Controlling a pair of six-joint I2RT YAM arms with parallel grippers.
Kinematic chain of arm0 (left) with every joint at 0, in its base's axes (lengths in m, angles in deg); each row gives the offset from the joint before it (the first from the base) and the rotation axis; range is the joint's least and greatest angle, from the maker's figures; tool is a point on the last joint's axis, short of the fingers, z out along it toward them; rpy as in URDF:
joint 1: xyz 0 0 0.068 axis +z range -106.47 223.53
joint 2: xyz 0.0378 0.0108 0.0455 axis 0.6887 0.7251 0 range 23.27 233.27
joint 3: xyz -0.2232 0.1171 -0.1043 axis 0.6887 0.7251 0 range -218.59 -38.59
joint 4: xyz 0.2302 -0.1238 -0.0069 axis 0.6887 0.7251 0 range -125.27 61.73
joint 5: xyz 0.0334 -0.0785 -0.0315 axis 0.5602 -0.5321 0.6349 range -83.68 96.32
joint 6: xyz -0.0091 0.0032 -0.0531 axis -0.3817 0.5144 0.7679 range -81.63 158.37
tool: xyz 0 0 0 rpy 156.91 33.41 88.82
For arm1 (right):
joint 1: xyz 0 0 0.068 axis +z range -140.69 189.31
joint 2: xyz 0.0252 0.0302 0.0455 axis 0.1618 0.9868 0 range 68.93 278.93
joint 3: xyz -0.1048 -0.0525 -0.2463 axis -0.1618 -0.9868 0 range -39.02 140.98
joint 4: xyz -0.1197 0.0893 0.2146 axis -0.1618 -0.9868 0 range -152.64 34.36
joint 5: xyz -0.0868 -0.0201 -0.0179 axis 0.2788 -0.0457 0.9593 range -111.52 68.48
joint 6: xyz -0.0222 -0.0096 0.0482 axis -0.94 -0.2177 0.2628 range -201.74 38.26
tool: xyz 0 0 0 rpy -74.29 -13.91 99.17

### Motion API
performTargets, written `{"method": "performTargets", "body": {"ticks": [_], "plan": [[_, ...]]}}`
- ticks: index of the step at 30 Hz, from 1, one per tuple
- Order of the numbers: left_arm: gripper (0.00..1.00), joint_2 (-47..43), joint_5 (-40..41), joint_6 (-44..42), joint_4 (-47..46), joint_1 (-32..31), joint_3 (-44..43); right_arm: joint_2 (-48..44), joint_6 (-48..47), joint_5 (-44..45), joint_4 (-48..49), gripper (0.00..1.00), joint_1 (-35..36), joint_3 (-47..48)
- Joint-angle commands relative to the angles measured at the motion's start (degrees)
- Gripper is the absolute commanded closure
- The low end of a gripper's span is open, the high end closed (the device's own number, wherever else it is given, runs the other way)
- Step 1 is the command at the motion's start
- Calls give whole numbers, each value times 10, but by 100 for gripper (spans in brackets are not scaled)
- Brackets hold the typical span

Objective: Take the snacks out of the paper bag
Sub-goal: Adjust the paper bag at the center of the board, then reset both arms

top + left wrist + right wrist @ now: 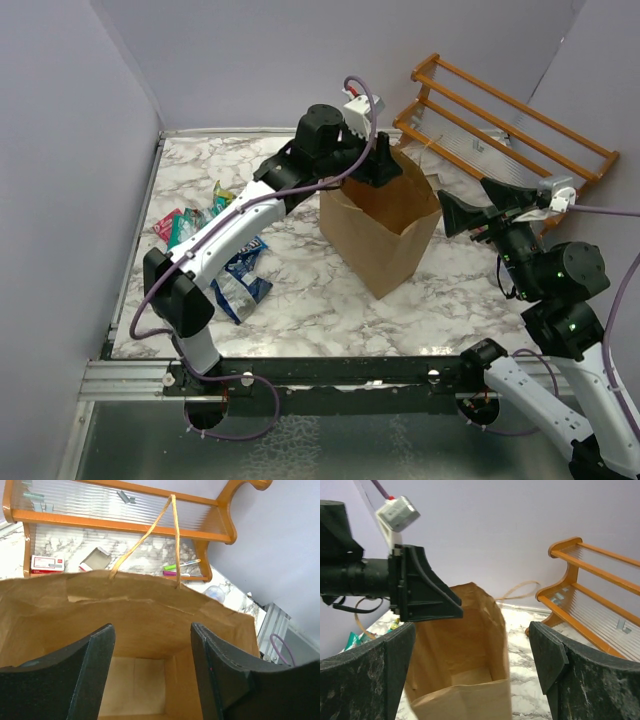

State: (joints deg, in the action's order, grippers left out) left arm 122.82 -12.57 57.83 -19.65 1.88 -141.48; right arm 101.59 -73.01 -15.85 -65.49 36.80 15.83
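My left claw (383, 160) hangs apart and empty over the paper bag (385, 240) at centre frame. My right claw (462, 203) gapes wide at right. The snacks (228, 262) lie at left on the tabletop (320, 300). I judge them light, crinkly and slippery, so I'd pinch a sealed edge.

- Left arm (232, 232): white link shells between black, rounded joint housings.
- Right arm (575, 270): same build; green lights glow on its black joints.
- Cable (148, 295): purple, one running along each arm.
- Wrist camera (360, 106): small grey-white box with a red mark on top.
- Left gripper (151, 630): black, wedge-shaped fingers (90, 680).
- Right gripper (471, 630): black fingers (365, 680), faintly mottled.
- Base rail (340, 372): black, with silver bolts.
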Motion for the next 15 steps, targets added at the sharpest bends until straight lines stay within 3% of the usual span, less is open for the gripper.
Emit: {"method": "performTargets", "body": {"ticks": [1, 4, 15], "plan": [[33, -85, 16, -29, -21, -2, 21, 4, 7, 8, 6, 2, 2, 17], [24, -132, 47, -47, -23, -1, 34, 13, 7, 21, 3, 0, 2, 36], [11, -386, 228, -108, -111, -2, 202, -15, -27, 60, 18, 1, 2, 77]]}}
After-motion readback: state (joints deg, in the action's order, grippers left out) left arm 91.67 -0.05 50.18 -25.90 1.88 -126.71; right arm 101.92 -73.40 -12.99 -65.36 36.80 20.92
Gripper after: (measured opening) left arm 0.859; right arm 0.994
